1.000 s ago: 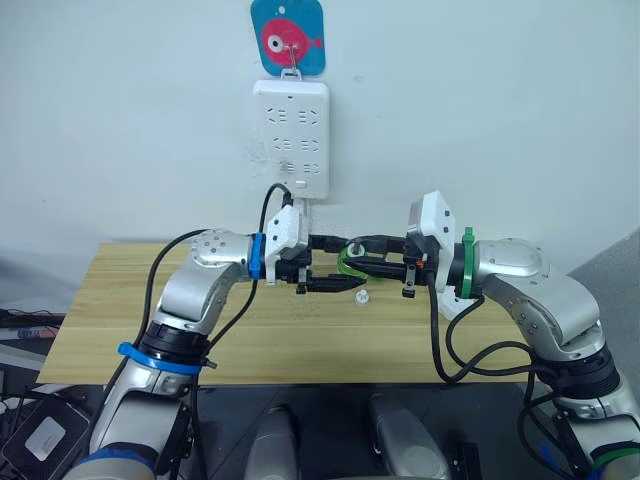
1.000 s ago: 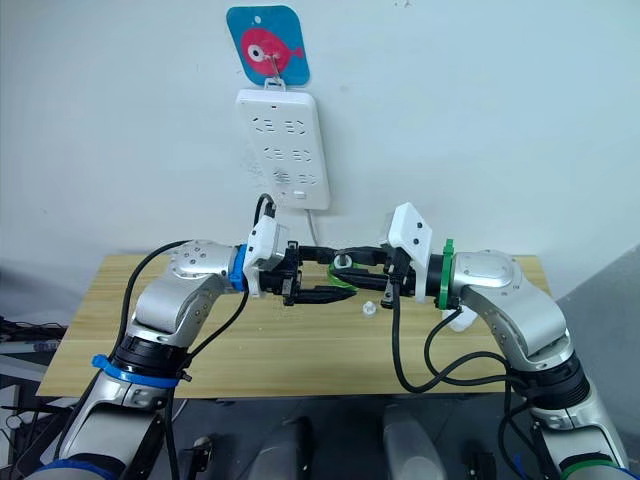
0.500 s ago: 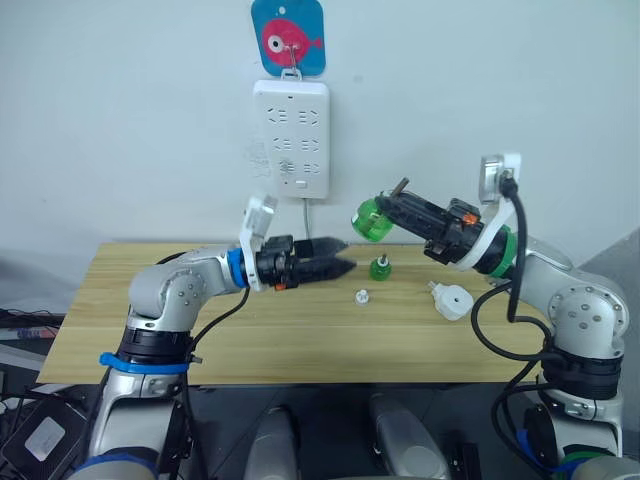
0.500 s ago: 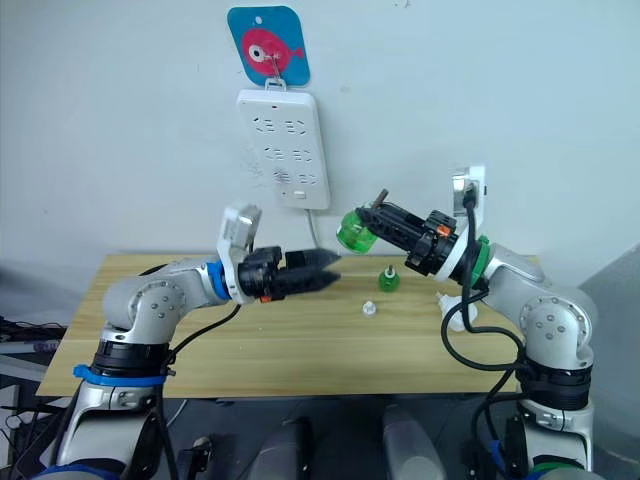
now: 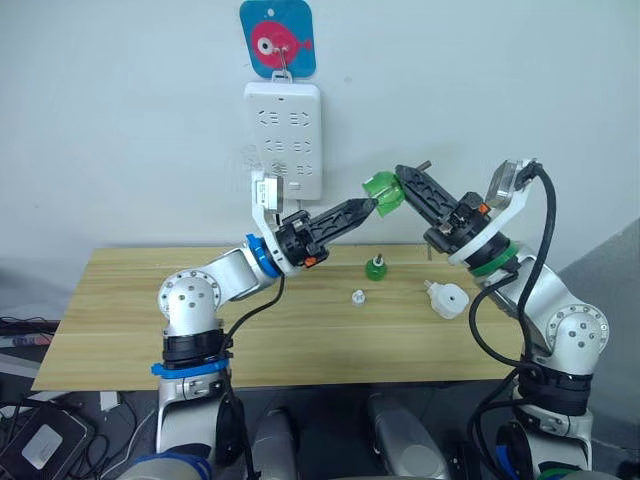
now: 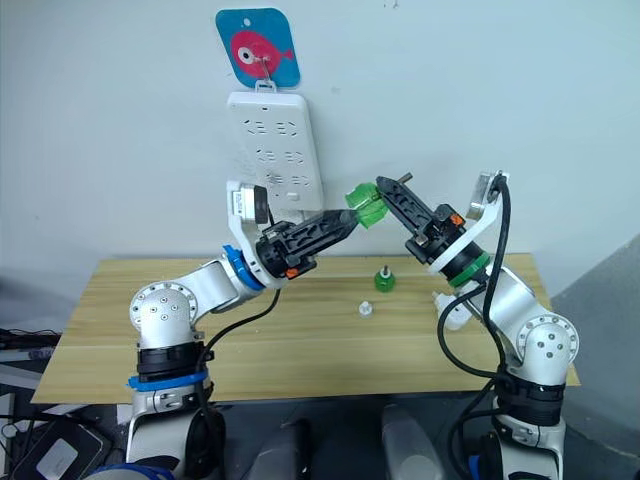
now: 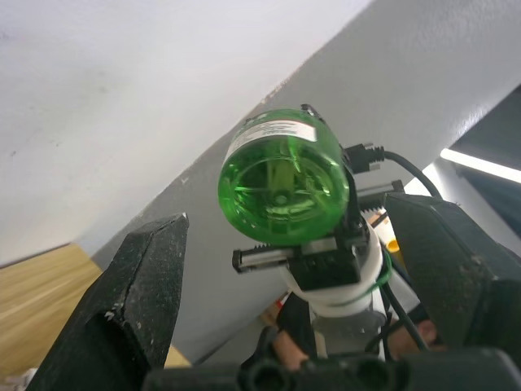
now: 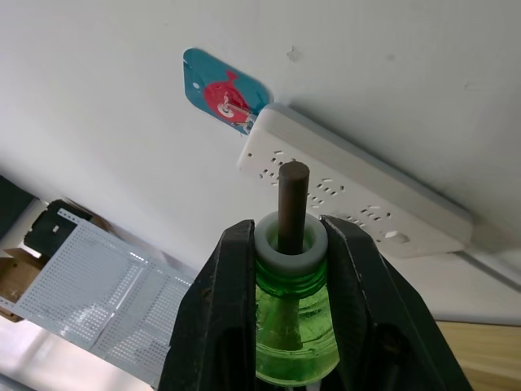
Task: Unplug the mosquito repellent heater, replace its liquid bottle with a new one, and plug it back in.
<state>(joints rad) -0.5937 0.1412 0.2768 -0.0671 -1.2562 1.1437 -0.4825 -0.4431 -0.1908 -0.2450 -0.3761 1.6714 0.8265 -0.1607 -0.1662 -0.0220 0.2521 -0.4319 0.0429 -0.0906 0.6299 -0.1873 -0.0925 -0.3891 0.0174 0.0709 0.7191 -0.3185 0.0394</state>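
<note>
Now the right pincer [image 8: 281, 269] pinches a green bottle [image 5: 382, 193] by its neck, raised above the table [image 5: 130, 330]. Left pincer [image 7: 285, 269] spread wide, the bottle's base between its tips. Below sit the second bottle [image 5: 375, 267] and heater [image 5: 447, 298].

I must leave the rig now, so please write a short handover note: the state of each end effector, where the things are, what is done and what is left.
Left end effector: open, raised, aimed at the base of the uncapped green bottle.
Right end effector: shut on that bottle's neck, wick exposed, in front of the power strip.
On the table: heater, second green bottle, small white cap.
Done: heater unplugged, bottle out.
Left: fit the second bottle, probably the new one, into the heater and plug it in.
</note>
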